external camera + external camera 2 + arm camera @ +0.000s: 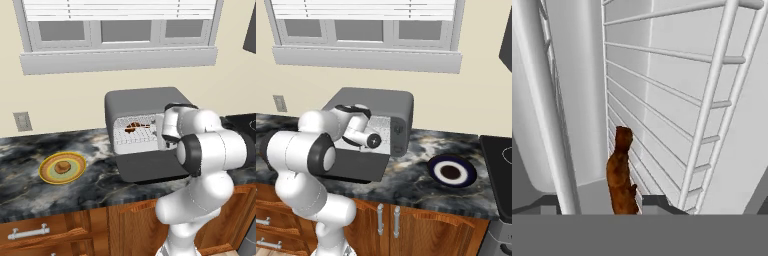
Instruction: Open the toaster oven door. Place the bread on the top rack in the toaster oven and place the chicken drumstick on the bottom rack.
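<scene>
The chicken drumstick (622, 172), a dark reddish-brown lumpy piece, lies on a wire rack (677, 95) inside the toaster oven (145, 100); from the left base view it sits toward the back left of the pale interior. Which of the two racks it is on I cannot say for sure. In the hand view it stands just between the two finger tips, so the gripper (624, 200) is right at it; the tips look slightly apart, but whether they are gripping the meat or letting it go I cannot tell.

The toaster oven door (150, 167) is already down flat on the counter (30, 145), so that step looks done. The bread (62, 167), a small tan bun, sits on a yellow plate (47, 175) well to the left of the oven, so it has not yet gone onto the top rack. A dark-rimmed plate (468, 172) sits to the oven's right.
</scene>
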